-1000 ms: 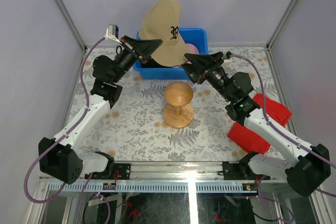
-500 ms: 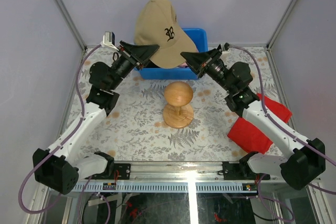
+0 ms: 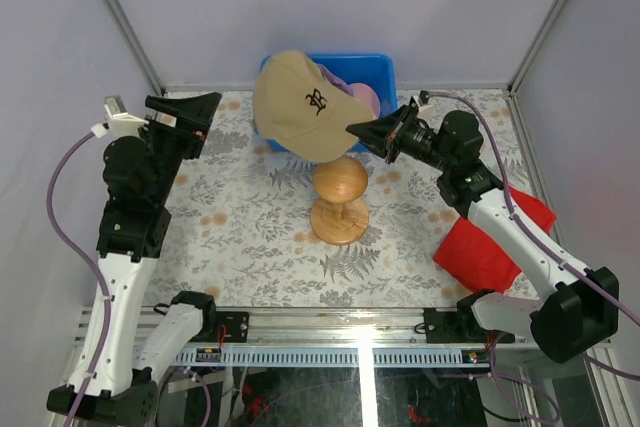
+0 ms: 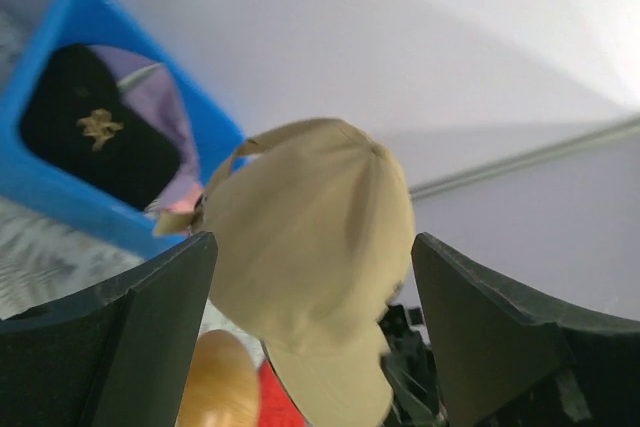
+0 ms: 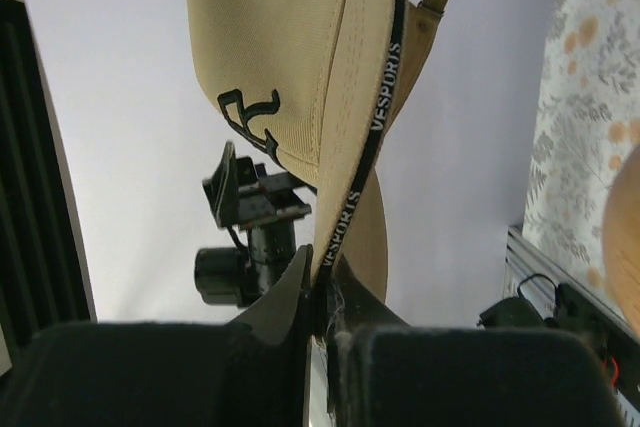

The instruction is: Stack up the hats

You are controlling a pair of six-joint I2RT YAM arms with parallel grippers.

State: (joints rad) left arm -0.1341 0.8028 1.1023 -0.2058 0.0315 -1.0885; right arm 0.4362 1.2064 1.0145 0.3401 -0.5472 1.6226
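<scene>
Since we are pinching the tan cap by its brim edge with the right gripper alone, it is hanging tilted just above the wooden dome, at the near side of the blue bin, probably for seating on the dome. Our left gripper is gaping empty, well to the left. The left wrist view is revealing a black cap in the bin, which the tan cap is hiding from overhead. The right wrist view is showing the jaws clamped on the brim.
</scene>
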